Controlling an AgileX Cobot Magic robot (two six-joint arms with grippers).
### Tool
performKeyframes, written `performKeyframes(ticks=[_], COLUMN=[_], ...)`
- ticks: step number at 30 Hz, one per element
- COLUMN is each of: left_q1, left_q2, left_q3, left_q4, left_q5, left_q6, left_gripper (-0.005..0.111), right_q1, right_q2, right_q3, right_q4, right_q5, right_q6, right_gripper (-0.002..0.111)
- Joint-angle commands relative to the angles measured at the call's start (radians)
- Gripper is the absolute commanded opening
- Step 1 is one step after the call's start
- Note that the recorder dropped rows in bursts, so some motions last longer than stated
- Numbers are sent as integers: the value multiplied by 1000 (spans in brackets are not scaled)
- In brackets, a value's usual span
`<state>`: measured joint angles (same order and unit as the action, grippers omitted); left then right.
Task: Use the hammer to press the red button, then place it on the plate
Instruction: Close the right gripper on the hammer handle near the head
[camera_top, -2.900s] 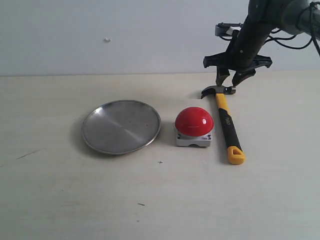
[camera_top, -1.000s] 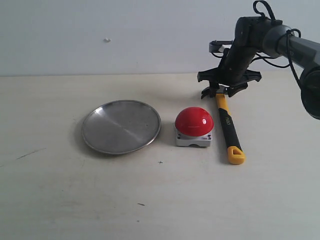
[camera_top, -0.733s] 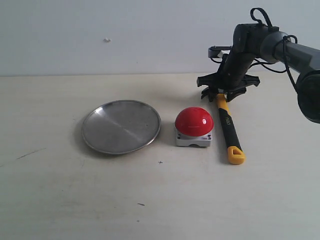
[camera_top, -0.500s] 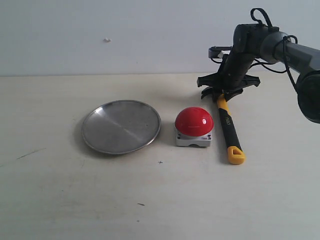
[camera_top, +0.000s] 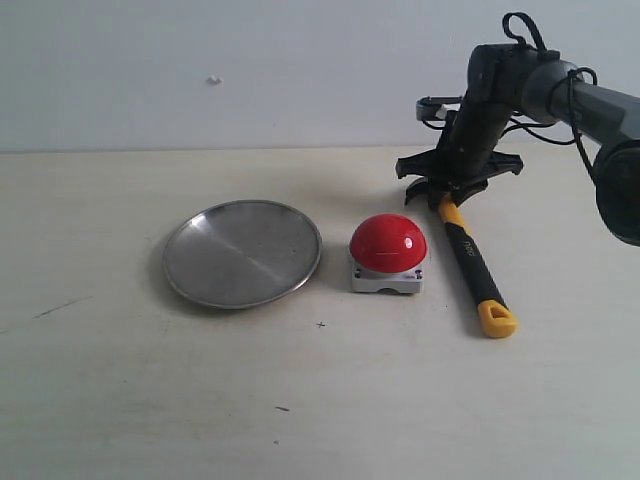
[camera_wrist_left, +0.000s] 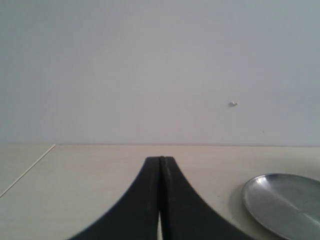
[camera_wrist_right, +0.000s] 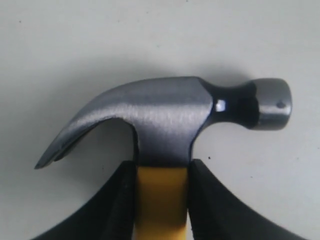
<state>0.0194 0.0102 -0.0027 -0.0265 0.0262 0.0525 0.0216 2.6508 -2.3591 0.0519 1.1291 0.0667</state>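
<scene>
While the plate (camera_top: 242, 252) and red button (camera_top: 388, 242) lie at the middle of the desk (camera_top: 320, 400), the hammer (camera_top: 470, 265) toward the far right edge is clamped just below its head by the right gripper (camera_wrist_right: 161, 190). Rotation in the grip may be caused by the long handle's weight.

the small claw hammer with dark metal head and yellow handle (camera_top: 470, 262) has a brushed steel head. in the right wrist view fine grain lines run across its cheek, and the darker neck is glossy with one bright glint. the handle looks like smooth yellow plastic, with a matt black rubbery middle. the large red dome button (camera_top: 388, 240) is glossy plastic with soft highlights, on a matt grey base. the round shallow silver metal plate (camera_top: 243, 252) is brushed and shiny. the pale bench (camera_top: 300, 400) is matt and lightly scuffed. the black fingers (camera_wrist_right: 117, 212) of the right gripper (camera_top: 447, 192) look smooth and matt.
</scene>
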Motion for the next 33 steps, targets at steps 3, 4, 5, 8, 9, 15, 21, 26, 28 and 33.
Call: performKeyframes(ticks=[3,4,5,8,9,15,21,26,28,33], left_q1=[0,0,0,0,0,0,0,0,0,0], left_q2=[1,1,1,1,1,1,1,1,1,1], left_q3=[3,3,3,3,3,3,3,3,3,3], left_q4=[-2,-2,-2,-2,-2,-2,-2,-2,-2,-2], left_q5=[-6,-6,-6,-6,-6,-6,-6,-6,-6,-6], left_q6=[-5,-5,-5,-5,-5,-5,-5,-5,-5,-5], left_gripper=[0,0,0,0,0,0,0,0,0,0], right_q1=[1,1,1,1,1,1,1,1,1,1], right_q2=[1,1,-1,-3,-3,-3,-3,-3,-3,-3], right_q3=[0,0,0,0,0,0,0,0,0,0], right_q4=[-41,-43,-43,-43,-35,-28,-28,-28,-28,-28], right_q5=[2,-14,-21,-19,-14,47,38,0,0,0], right_q6=[-19,-19,-19,-19,-19,-40,-57,-56,-56,-56], right_gripper=[41,41,41,41,41,47,47,47,47,41])
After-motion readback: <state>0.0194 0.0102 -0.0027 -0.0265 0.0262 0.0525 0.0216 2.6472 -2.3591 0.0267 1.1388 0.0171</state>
